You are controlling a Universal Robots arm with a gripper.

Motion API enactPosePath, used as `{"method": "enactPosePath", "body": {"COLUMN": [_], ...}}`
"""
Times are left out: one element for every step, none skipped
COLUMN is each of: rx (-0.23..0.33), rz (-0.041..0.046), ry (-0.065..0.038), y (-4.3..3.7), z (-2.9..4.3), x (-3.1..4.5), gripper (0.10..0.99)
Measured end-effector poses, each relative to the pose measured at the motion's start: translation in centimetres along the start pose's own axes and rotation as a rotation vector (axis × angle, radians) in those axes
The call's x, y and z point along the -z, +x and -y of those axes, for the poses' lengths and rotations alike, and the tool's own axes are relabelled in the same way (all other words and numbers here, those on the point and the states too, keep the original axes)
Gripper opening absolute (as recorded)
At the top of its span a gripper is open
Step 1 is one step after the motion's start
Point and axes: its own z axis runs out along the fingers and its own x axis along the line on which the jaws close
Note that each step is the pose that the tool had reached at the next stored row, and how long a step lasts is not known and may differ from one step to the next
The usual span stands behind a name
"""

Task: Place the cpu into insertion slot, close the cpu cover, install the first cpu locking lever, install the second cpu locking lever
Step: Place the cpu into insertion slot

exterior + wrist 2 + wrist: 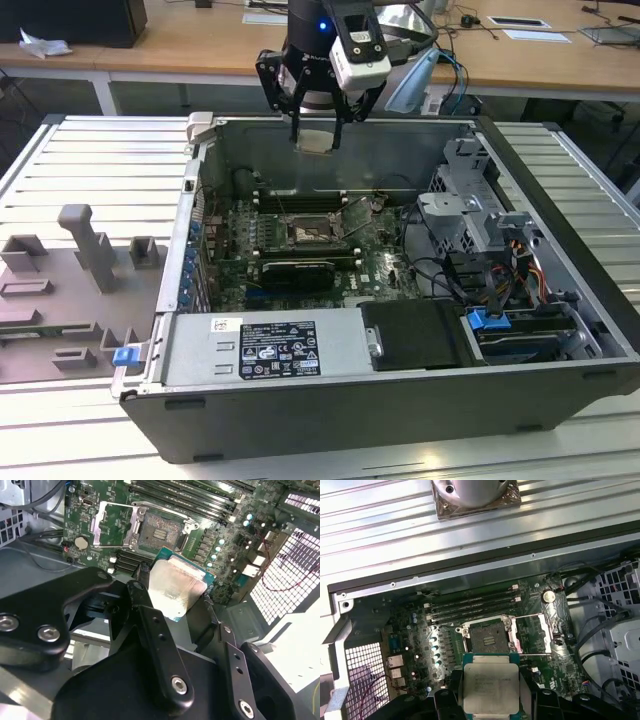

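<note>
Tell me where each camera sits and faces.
Exterior view: off the arm, looks down into computer case; claw above it.
First wrist view: on the arm, faces insertion slot; claw grips cpu.
Second wrist view: on the arm, faces insertion slot past black claw links.
Both wrist views share cpu, insertion slot, open cpu cover.

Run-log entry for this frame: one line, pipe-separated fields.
step: cpu placement, not yet seated | gripper: fingers shut on cpu, held clear of the board | insertion slot: empty | cpu cover: flipped open

The arm's black-and-white wrist (325,50) points straight down; its black two-fingered gripper (318,130) is clamped on the flat square silver-topped cpu (490,687).
</note>
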Motion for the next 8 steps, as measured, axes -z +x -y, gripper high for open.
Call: {"method": "enactPosePath", "body": {"rx": [-0.01,-0.019,-0.027,-0.037,-0.047,-0.057,-0.062,-0.067], "rz": [0.001,0.0018,0.0028,0.004,0.0051,0.0061,0.0065,0.007], "ry": [0.0,0.0,0.001,0.003,0.003,0.004,0.004,0.004], "y": [0.0,0.0,0.01,0.01,0.01,0.01,0.01,0.01], "z": [0.0,0.0,-0.02,-0.05,-0.05,-0.05,-0.06,-0.06], "x": [0.0,0.0,0.0,-0.01,0.0,-0.01,-0.01,-0.01], "gripper": [0.537,0.537,0.537,0.537,0.537,0.537,0.537,0.537]}}
